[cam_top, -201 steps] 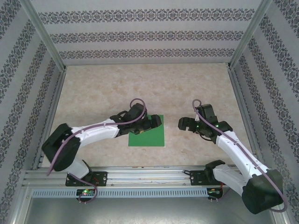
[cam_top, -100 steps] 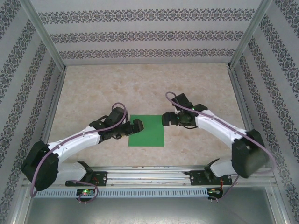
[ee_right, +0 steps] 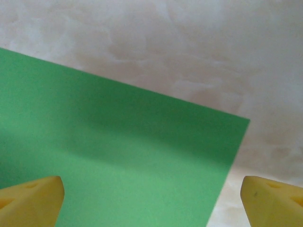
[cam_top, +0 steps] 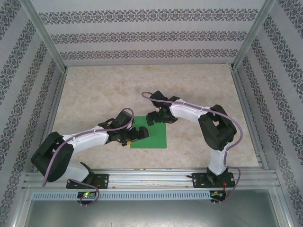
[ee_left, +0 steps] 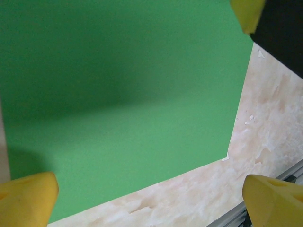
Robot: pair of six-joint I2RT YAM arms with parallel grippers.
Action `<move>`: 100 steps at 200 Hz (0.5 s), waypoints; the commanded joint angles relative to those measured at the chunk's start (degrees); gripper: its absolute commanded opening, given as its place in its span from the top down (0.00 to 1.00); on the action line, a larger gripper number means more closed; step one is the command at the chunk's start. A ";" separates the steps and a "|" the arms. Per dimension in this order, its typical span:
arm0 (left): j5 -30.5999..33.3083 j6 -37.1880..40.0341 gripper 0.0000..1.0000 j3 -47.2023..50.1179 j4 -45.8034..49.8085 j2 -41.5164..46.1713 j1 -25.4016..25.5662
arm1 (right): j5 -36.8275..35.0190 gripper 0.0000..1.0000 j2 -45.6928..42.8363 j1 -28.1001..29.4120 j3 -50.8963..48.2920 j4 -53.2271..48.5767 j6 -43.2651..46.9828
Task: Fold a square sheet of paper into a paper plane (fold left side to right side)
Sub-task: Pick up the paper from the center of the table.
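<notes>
Paper square (cam_top: 157, 138) lies flat, matte green, uncreased.

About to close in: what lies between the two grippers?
In the top view, a bare stretch of the square sheet of paper lies between the left gripper and the right gripper.

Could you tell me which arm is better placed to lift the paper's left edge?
Probably left: the left gripper is open over the green sheet's left edge; the right gripper over its far edge.
</notes>
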State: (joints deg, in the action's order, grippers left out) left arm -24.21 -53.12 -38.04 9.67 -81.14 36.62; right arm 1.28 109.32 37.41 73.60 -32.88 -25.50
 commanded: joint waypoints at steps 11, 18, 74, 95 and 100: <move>-1.99 -1.26 0.00 -0.41 -3.41 -2.62 -0.48 | -1.26 0.03 2.83 0.79 2.16 -1.74 -0.05; -1.76 -1.36 0.00 -0.41 -3.37 -2.99 -0.49 | -1.05 0.03 3.17 0.82 2.16 -1.70 -0.19; -0.46 -1.81 0.00 0.45 -3.32 -4.19 -0.46 | 3.09 0.05 3.74 1.90 0.97 -1.48 -1.31; -0.01 -1.94 0.00 0.52 -3.26 -4.20 -0.49 | 3.76 0.06 2.89 2.98 0.49 -1.79 -1.75; 0.02 -1.98 0.00 0.59 -3.35 -4.21 -0.49 | 3.89 0.06 2.67 3.25 0.34 -1.90 -1.85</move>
State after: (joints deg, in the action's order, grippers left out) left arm -25.30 -54.28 -38.04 6.79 -84.09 36.62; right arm 0.86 112.07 38.13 74.52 -33.28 -25.69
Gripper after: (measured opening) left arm 0.998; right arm 0.943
